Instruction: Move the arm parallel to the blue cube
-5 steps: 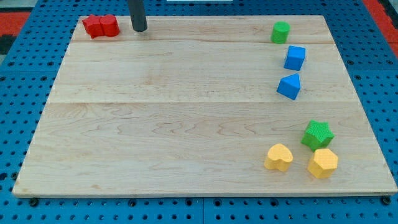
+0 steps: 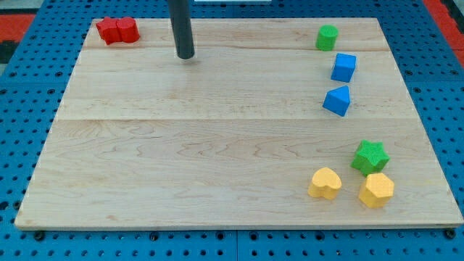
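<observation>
The blue cube [image 2: 344, 67] sits on the wooden board [image 2: 217, 145] near the view's upper right. My tip [image 2: 186, 55] stands on the board in the upper left part, far to the left of the blue cube and slightly higher in the view. It touches no block. Two red blocks [image 2: 117, 30] lie together to the tip's upper left.
A green cylinder [image 2: 327, 37] sits just above the blue cube. A blue wedge-like block [image 2: 337, 101] lies just below it. At the lower right are a green star [image 2: 370, 156], a yellow heart [image 2: 325, 183] and a yellow hexagonal block [image 2: 376, 190].
My tip has moved toward the view's right and bottom, away from the red blocks. No block has moved.
</observation>
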`<state>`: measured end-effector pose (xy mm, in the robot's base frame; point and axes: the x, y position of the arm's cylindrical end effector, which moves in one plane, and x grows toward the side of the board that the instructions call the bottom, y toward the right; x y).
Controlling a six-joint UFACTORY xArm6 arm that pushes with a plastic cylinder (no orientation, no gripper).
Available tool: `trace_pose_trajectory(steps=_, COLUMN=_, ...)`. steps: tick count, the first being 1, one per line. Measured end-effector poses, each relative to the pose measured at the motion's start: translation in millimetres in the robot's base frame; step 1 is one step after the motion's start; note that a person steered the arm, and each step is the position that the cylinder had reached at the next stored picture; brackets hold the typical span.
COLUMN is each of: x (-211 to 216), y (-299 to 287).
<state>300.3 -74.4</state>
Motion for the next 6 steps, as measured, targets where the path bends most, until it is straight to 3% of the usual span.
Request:
trace_pose_trajectory(steps=1, x=31, y=53)
trace_pose_trajectory(steps=2, x=41, y=65)
trace_pose_trajectory(steps=6, x=35, y=65)
